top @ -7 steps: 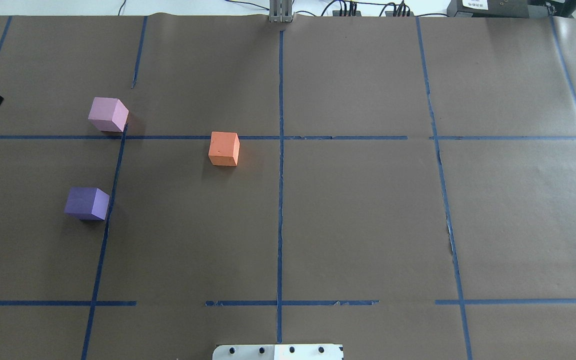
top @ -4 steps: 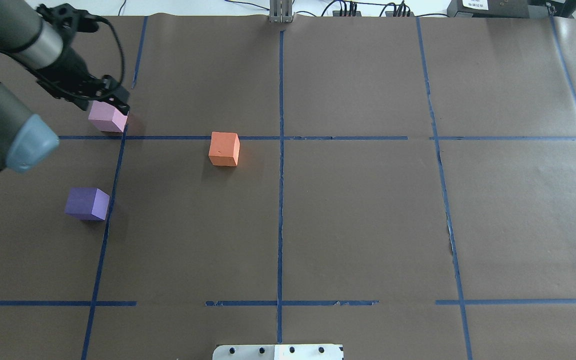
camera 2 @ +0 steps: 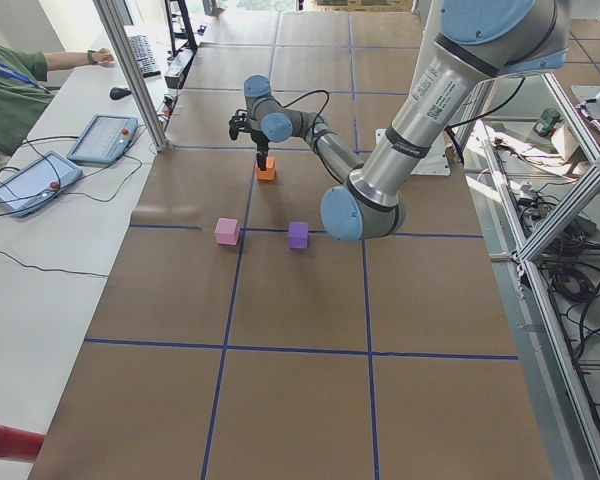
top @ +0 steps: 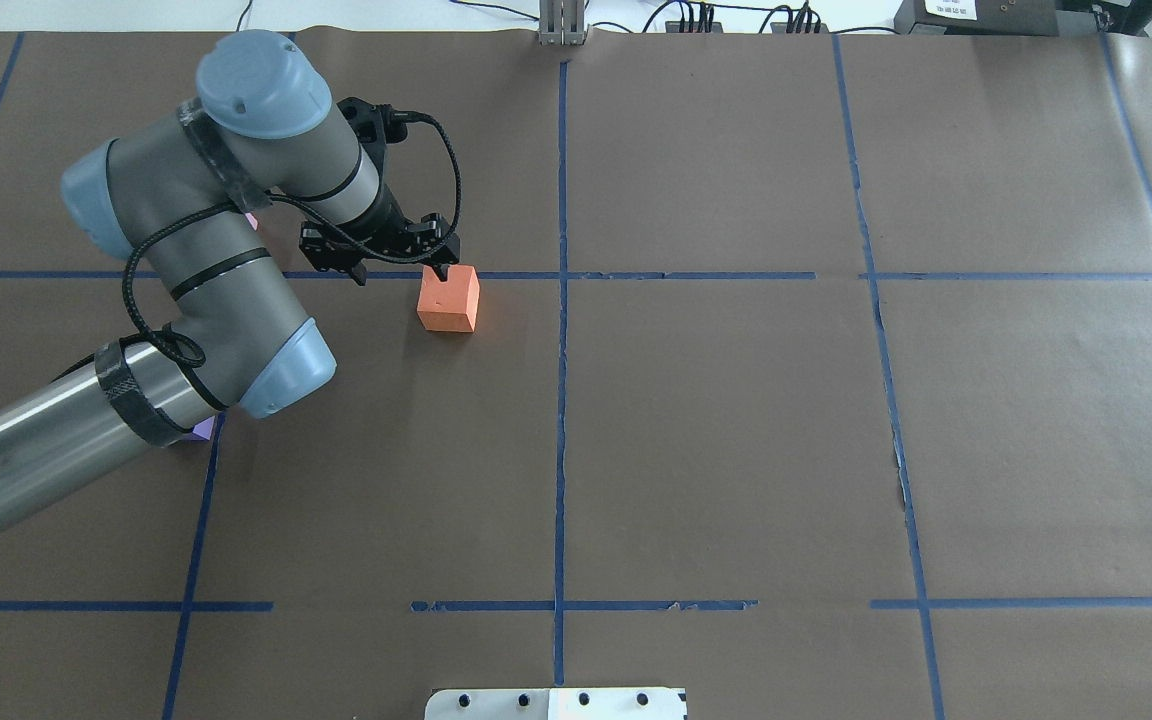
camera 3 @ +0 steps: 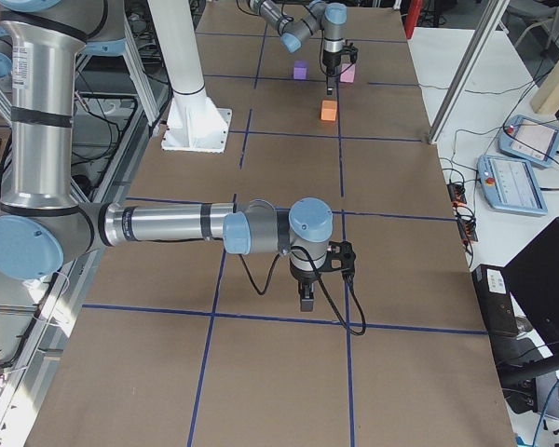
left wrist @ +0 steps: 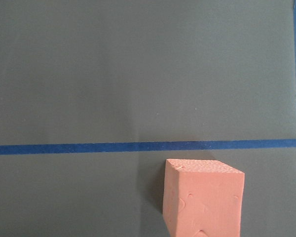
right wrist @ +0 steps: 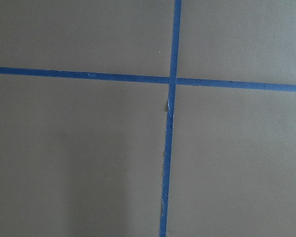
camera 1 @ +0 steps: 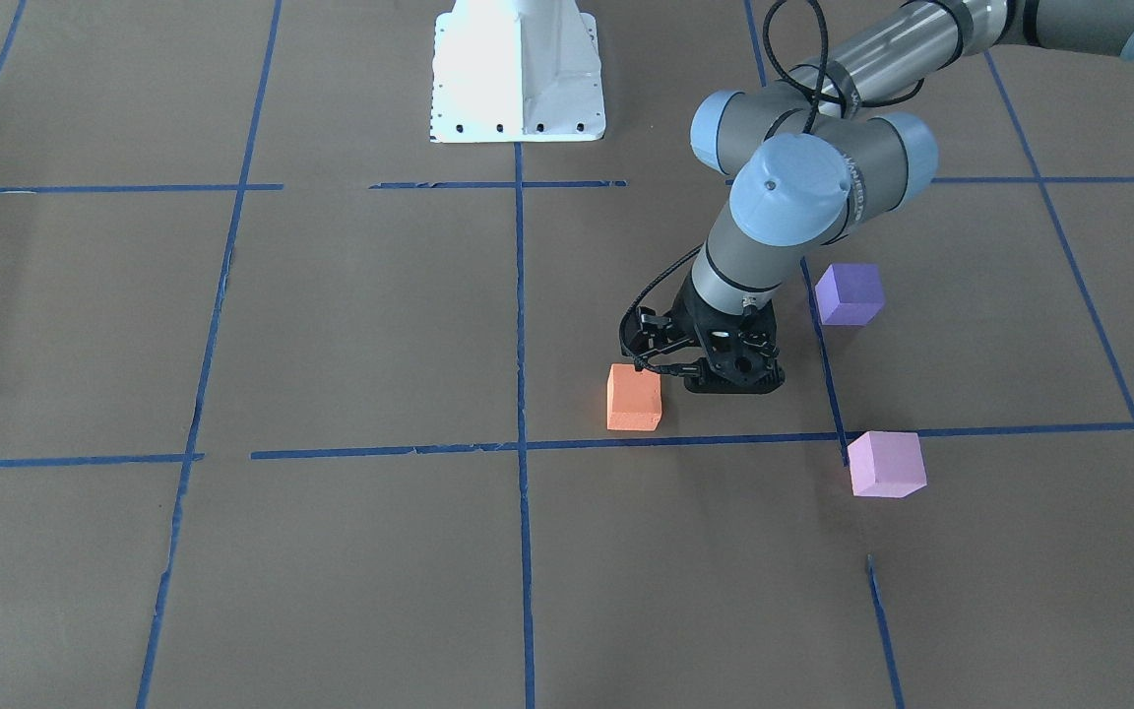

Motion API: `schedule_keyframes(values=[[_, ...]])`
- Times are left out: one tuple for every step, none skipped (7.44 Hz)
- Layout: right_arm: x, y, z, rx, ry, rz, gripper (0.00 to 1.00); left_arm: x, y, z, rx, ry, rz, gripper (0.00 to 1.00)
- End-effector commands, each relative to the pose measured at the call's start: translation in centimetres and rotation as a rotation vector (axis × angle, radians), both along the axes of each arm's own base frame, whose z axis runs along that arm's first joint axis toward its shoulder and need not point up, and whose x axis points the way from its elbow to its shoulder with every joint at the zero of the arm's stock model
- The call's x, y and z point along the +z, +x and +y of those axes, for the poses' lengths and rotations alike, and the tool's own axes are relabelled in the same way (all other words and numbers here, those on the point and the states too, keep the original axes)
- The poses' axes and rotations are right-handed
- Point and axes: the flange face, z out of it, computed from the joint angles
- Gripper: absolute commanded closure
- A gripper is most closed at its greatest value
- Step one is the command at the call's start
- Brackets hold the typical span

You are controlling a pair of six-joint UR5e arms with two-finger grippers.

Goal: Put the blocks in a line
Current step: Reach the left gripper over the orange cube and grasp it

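Note:
The orange block (camera 1: 634,397) (top: 448,298) sits just robot-side of a blue tape line, left of the table's centre line. My left gripper (camera 1: 730,386) (top: 399,272) is low beside it, on the side toward the other two blocks, open and empty; its nearer finger is by the block's top corner. The left wrist view shows the orange block (left wrist: 202,200) at the bottom edge. The dark purple block (camera 1: 850,293) and the pale pink block (camera 1: 886,464) stand apart further left. The arm mostly hides them in the overhead view. My right gripper (camera 3: 305,303) hangs over bare paper far off, empty; I cannot tell whether it is open.
Brown paper with a blue tape grid (top: 561,400) covers the table. The white robot base (camera 1: 518,69) stands at the robot's edge. A metal post (top: 562,25) is at the far edge. An operator's bench with tablets (camera 2: 100,138) runs along that far side.
My left arm has swung in from the left edge, passed over the pink block and come down beside the orange block. None of the three blocks has moved.

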Motion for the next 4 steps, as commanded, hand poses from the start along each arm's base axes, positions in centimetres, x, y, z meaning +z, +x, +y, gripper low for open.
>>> schedule_keyframes(values=[[0.0,0.0,0.0,0.0,-0.001,0.0,0.0,-1.0,4.1,-0.2,-0.017,-0.041,-0.021,0.0],[-0.1,0.0,0.0,0.0,0.001,-0.002,0.0,-0.9,5.4,0.5,-0.034,-0.003,-0.022,0.0],[0.0,0.0,0.0,0.0,-0.001,0.0,0.0,0.1,6.2,0.4,-0.045,-0.021,-0.029,0.0],[0.0,0.0,0.0,0.0,-0.001,0.0,0.0,1.5,6.9,0.2,-0.045,-0.025,-0.034,0.0]])
